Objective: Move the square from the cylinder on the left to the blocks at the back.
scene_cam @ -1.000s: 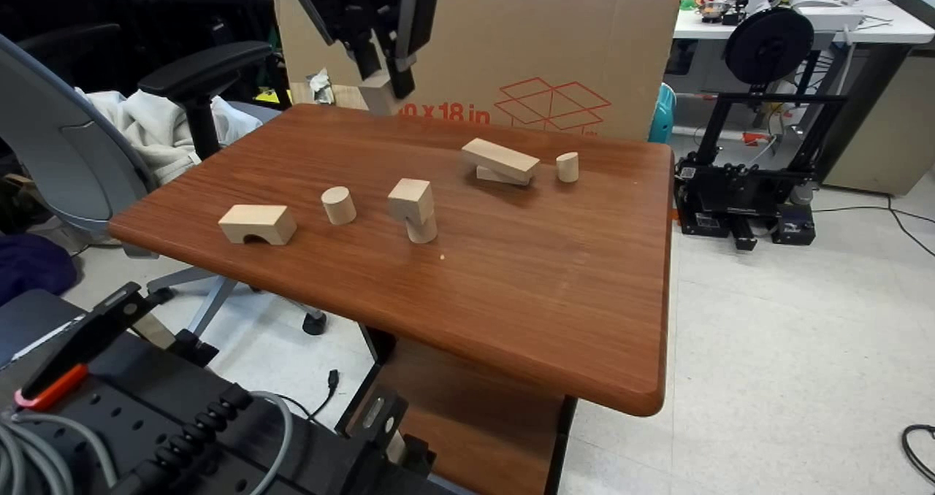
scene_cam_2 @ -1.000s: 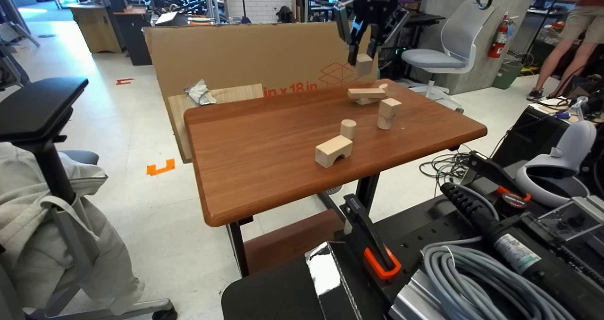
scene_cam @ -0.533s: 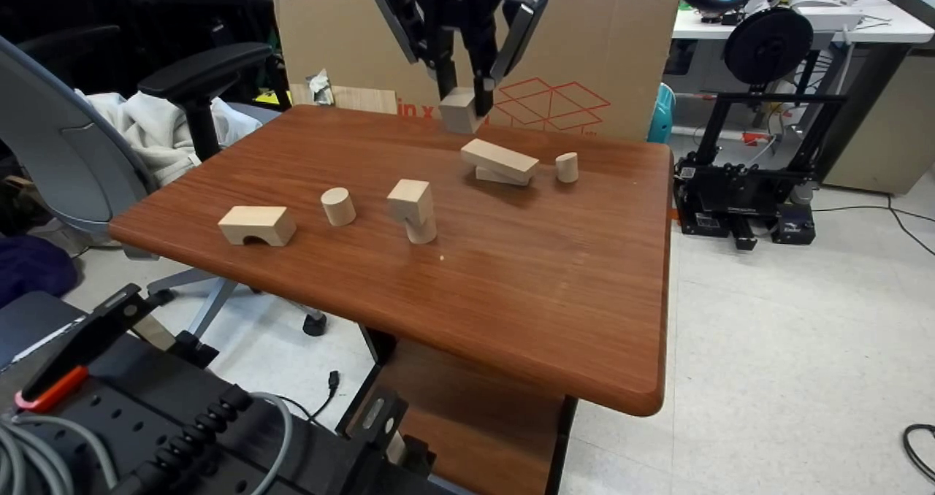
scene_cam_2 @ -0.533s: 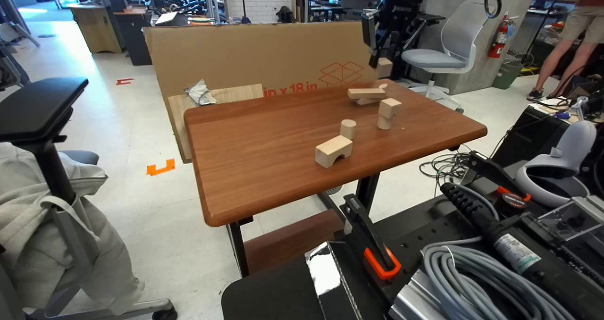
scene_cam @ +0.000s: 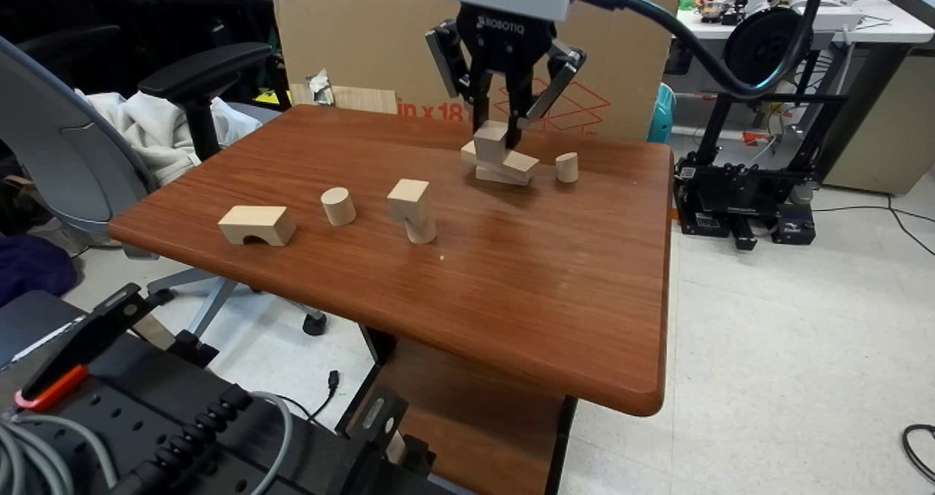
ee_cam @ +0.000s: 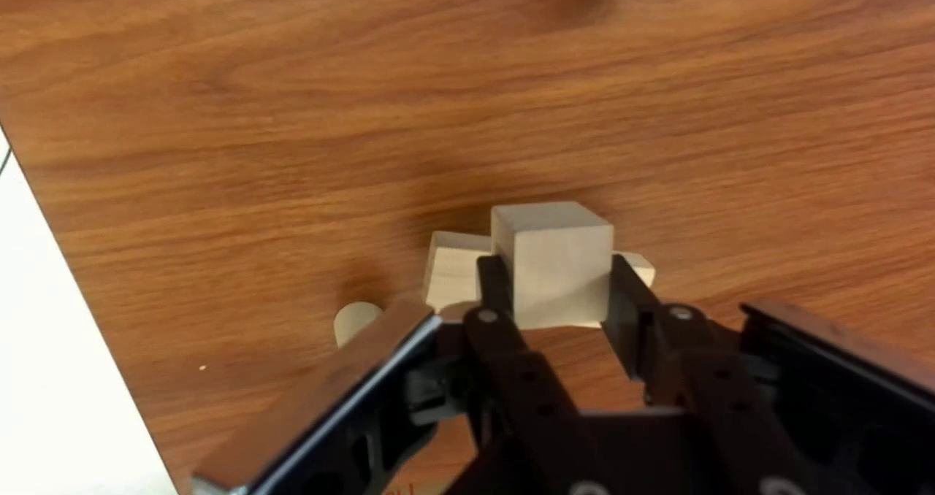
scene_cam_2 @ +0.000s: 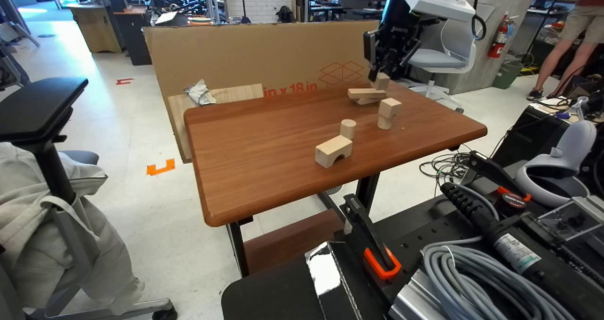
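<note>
On the far side of the worktop (scene_cam: 555, 283), the square (scene_cam: 491, 142) is pinched between the fingers (ee_cam: 626, 298): wrist view shows a finger against each side of it. It sits at the fingertips, above the long bar (scene_cam: 520, 162), which lies askew on a low piece (scene_cam: 501, 177); small cylinder (scene_cam: 567, 168) stands just to the right in an exterior view. The short cylinder (scene_cam: 339, 207) at left is bare on top, so pick looks done; I read this as the place step, close to the end. Relation that matters: target is below the fingers, hardly any sideways offset by the look of it. In that exterior view the bar's long axis runs far left to near right and an end shows past the square each way; the fingers flank it left and right, so pinch line looks roughly along the bar, not across. Can't tell if square and bar touch; outlines overlap in both exterior views and the wrist view hides any gap. Next move, my guess: straight down, settle, then spread the fingers. Watch out: spreading along the bar could drag it if a tip is low, and landing off the low piece could make the bar tip.
</note>
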Tool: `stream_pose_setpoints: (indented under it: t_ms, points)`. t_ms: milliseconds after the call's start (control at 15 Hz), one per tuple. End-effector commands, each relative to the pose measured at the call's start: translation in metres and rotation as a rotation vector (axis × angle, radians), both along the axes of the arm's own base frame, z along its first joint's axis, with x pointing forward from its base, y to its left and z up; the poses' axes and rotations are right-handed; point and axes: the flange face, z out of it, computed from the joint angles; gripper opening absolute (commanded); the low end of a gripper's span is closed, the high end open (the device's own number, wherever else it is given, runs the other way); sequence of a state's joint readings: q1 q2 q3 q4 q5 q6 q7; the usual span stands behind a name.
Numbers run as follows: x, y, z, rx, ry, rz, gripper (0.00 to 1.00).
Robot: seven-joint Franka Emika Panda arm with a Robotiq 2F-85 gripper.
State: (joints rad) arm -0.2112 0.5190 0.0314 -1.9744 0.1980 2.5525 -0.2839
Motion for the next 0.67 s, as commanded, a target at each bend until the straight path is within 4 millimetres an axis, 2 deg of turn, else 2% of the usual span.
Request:
stream_pose_setpoints:
  t_ms: [0,600]
  points:
    - [0.017,-0.011,-0.008,0.043,0.023,0.018,0.1]
    - [0.03,-0.025,-0.005,0.064,0.051,0.08,0.1]
